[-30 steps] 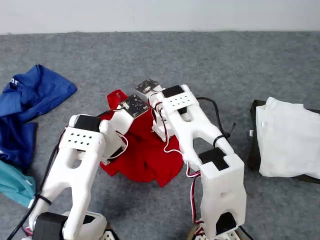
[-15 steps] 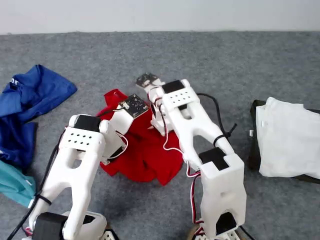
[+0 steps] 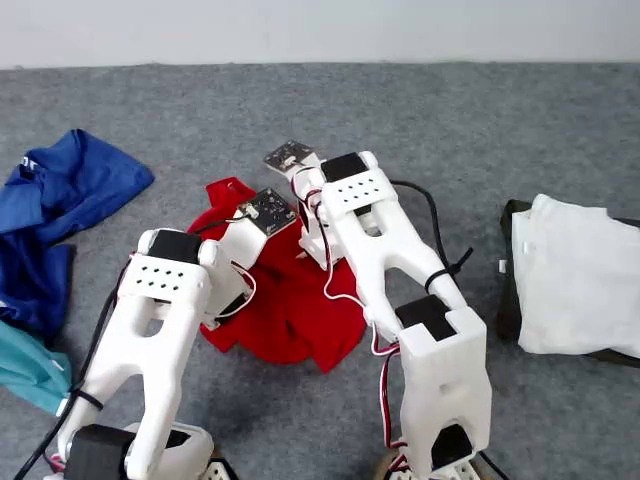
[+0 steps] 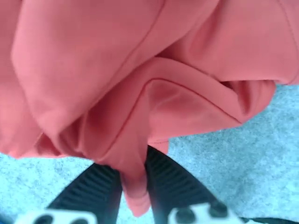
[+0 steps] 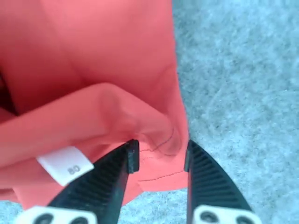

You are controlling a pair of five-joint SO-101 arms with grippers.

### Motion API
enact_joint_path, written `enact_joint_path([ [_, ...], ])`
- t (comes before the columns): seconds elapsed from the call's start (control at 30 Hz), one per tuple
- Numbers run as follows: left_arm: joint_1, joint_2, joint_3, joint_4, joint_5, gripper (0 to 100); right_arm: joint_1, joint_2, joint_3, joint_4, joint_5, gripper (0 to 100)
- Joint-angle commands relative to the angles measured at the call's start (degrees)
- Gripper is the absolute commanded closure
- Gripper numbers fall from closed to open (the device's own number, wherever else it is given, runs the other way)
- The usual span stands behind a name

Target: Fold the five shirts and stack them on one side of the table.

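A red shirt point(image 3: 285, 300) lies crumpled in the middle of the grey table, under both arms. My left gripper point(image 4: 134, 182) is shut on a narrow fold of the red shirt point(image 4: 93, 70), which bunches up just beyond the fingers. My right gripper point(image 5: 161, 161) stands part open at the shirt's right edge, its two black fingers point(image 5: 122, 170) on either side of a hemmed corner of the red shirt point(image 5: 107, 60) beside a white label point(image 5: 65, 165). A blue shirt point(image 3: 60, 210) and a teal shirt point(image 3: 25, 370) lie at the left. A white shirt point(image 3: 575, 285) rests on a dark one at the right.
Bare grey carpet point(image 3: 450, 130) covers the far half of the table, up to a pale wall. The right arm's black cable point(image 3: 435, 235) loops beside its upper link. The dark shirt point(image 3: 512, 290) shows only as a rim under the white one.
The right arm's wrist has shifted a little toward the far side of the table, by the red shirt's right edge. The red shirt's far end has shifted a little to the left; the left arm and the other shirts stay put.
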Motion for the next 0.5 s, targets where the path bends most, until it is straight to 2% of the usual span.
enact_joint_path([
  [0.0,0.53,-1.32,-0.13,0.09,-0.7,97,-0.22,-0.31,-2.02,-1.36,0.26,84.4],
  [0.17,0.53,-1.32,-0.13,0.09,-0.7,97,-0.13,3.82,-2.29,-1.89,0.35,92.8],
  [0.47,0.53,-1.32,-0.13,0.09,-0.7,97,-0.04,1.36,-2.46,-1.45,0.26,94.4],
])
